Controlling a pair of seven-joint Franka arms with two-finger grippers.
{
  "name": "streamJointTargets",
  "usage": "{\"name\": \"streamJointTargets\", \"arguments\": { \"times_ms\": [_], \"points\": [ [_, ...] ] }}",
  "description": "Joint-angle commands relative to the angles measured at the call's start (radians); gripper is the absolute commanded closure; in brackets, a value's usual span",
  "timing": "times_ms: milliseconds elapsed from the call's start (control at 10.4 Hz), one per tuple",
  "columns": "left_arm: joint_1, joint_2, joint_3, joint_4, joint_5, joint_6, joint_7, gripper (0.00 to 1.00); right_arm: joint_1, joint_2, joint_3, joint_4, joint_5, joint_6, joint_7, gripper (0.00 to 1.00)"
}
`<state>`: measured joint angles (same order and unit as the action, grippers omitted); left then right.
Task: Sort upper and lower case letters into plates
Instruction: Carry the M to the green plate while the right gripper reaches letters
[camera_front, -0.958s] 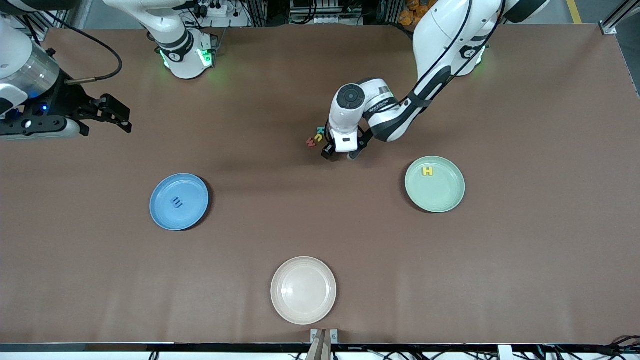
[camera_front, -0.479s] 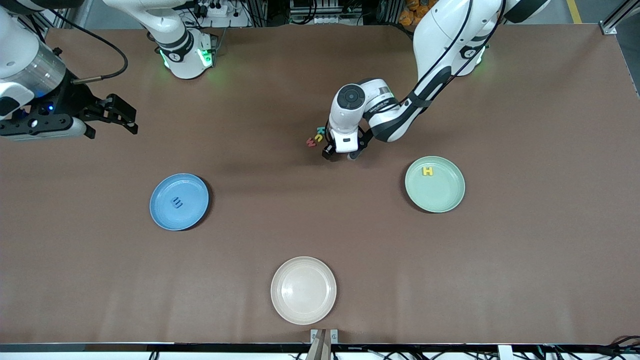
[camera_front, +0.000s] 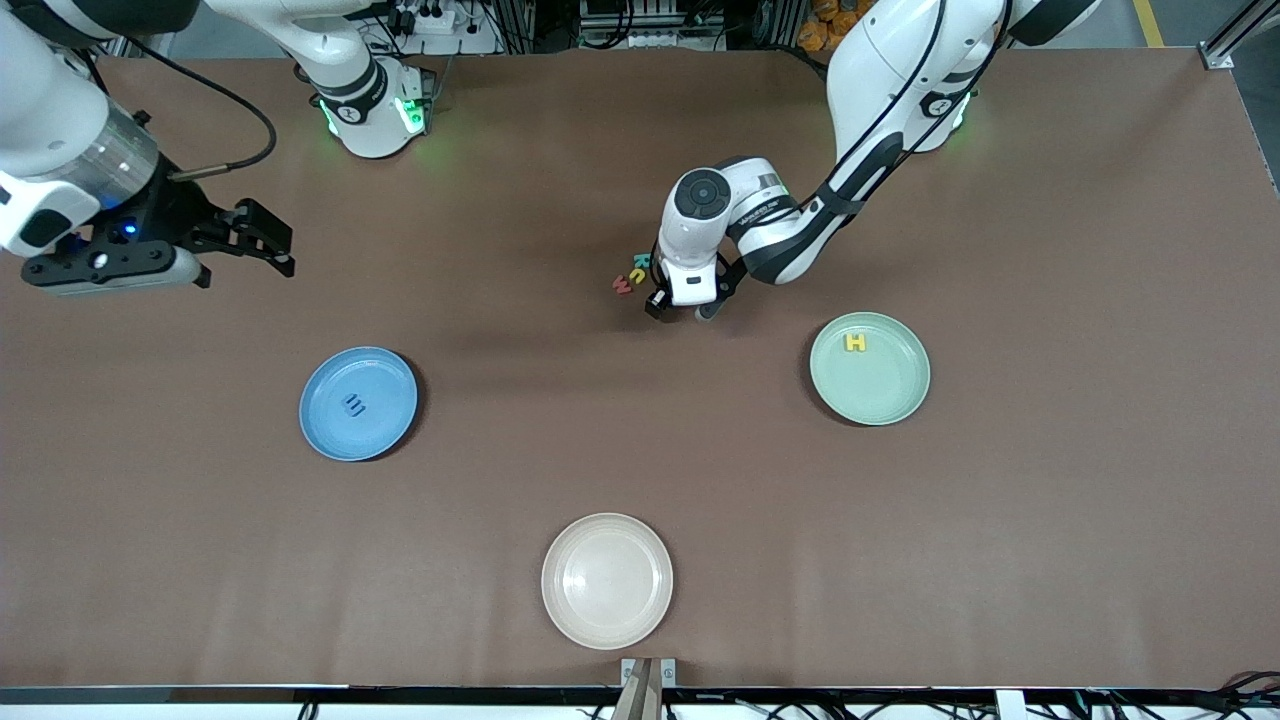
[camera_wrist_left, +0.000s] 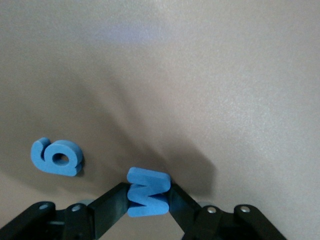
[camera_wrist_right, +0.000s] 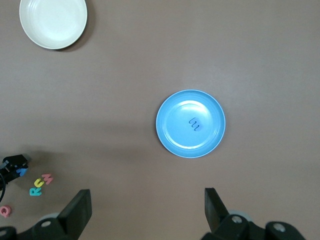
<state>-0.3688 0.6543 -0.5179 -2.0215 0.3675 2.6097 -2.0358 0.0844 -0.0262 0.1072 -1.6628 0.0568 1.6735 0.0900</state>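
Letters are spread over three places on the brown desk (camera_front: 1050, 520). A blue letter M (camera_wrist_left: 147, 192) is clamped between the fingers of the left gripper (camera_front: 680, 305), which is down at the desk surface near the middle of the desk, between the two arm bases and the plates. Just beside it in the left wrist view lies a second blue piece (camera_wrist_left: 56, 157) shaped like a 6 or a lower case g, flat on the desk and apart from the fingers. Close to the same gripper, toward the right arm's end, a short row is seen: a teal letter (camera_front: 640, 260), a yellow letter (camera_front: 636, 275) and a red letter (camera_front: 622, 286), nearly touching one another. A yellow H (camera_front: 855, 342) lies in the pale green plate (camera_front: 890, 405), near its rim farthest from the front camera. A dark blue letter (camera_front: 355, 405) lies near the centre of the blue plate (camera_front: 330, 435), which sits toward the right arm's end. A cream-white plate (camera_front: 580, 620) is set nearest the front camera, between the other two plates.

The right gripper (camera_front: 268, 240) is held in the air with its fingers wide apart and nothing between them, over bare desk at the right arm's end.
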Motion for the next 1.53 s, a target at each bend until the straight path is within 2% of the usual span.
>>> {"name": "streamJointTargets", "arguments": {
  "times_ms": [0, 96, 192, 287, 479, 767, 1054, 1246, 1437],
  "points": [
    [0.017, -0.016, 0.004, -0.017, 0.033, 0.001, -0.021, 0.74, 0.024, 0.02, 0.0, 0.003, 0.015, 0.005, 0.057, 0.0],
    [0.019, -0.018, 0.003, -0.01, 0.033, -0.025, -0.02, 0.79, 0.031, 0.028, 0.0, 0.003, 0.015, 0.006, 0.071, 0.0],
    [0.017, -0.022, 0.002, -0.006, 0.033, -0.043, -0.014, 0.88, 0.031, 0.028, 0.0, 0.005, 0.018, 0.005, 0.073, 0.0],
    [0.019, -0.022, 0.002, -0.003, 0.033, -0.054, -0.014, 0.91, 0.05, 0.029, -0.003, 0.006, 0.018, 0.006, 0.08, 0.0],
    [0.021, -0.031, 0.002, -0.003, 0.031, -0.059, -0.014, 0.91, 0.069, 0.049, -0.003, 0.003, 0.015, 0.028, 0.131, 0.0],
    [0.045, -0.048, -0.02, 0.076, 0.018, -0.263, 0.015, 0.93, 0.077, 0.061, -0.001, 0.003, 0.011, 0.032, 0.146, 0.0],
    [0.065, -0.068, -0.031, 0.089, -0.007, -0.322, 0.06, 0.93, 0.08, 0.072, -0.001, 0.003, 0.011, 0.034, 0.148, 0.0],
    [0.146, -0.096, -0.085, 0.067, -0.012, -0.437, 0.185, 0.93, 0.083, 0.075, -0.001, 0.0, 0.009, 0.038, 0.148, 0.0],
    [0.261, -0.14, -0.155, 0.005, -0.01, -0.5, 0.317, 0.92, 0.09, 0.089, 0.0, -0.003, 0.003, 0.044, 0.183, 0.0]
  ]
}}
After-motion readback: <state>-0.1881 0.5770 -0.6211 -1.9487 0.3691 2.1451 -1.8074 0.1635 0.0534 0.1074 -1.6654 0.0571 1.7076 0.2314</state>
